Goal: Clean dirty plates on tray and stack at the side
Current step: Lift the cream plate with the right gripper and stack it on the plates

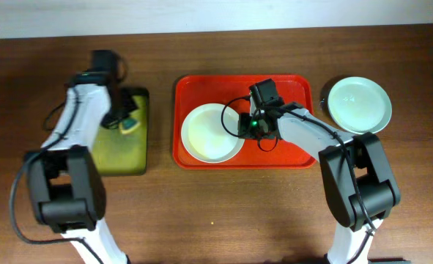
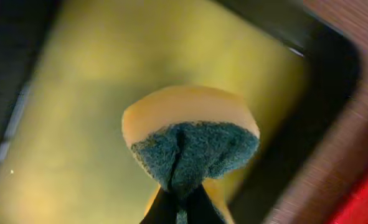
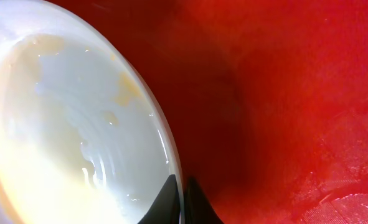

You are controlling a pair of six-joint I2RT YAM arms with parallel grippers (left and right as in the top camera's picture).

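**Plate rim pinched on the tray, sponge held off beyond its left edge**

One white plate (image 1: 210,133) lies flat in the left half of the red tray (image 1: 289,157), with yellowish smears and a wet sheen across its face in the right wrist view. The right gripper (image 3: 182,200) sits at the plate's right-hand rim, near the tray's middle. Its two fingertips are drawn almost together with the rim's edge running down between them, so I judge it clamped on the plate, though the contact itself sits at the very bottom of that view.

Outside the tray's left edge, over a yellow-green tray (image 1: 121,155), the left gripper (image 2: 177,210) is closed tight on a sponge (image 2: 190,134). The sponge is squeezed so that its yellow body bulges above the blue-green scouring face. Beyond the tray's right edge rests a pale blue-green plate (image 1: 358,104), clear of the rim; whether another lies beneath it cannot be told.

The step in hand looks like putting the sponge back in its tray after wiping. The plate's open face stretches from the right gripper towards the tray's left edge, the side the sponge arm stands on. Being round, the plate favours no approach line. The sponge has only to be let go in the tray beneath it.
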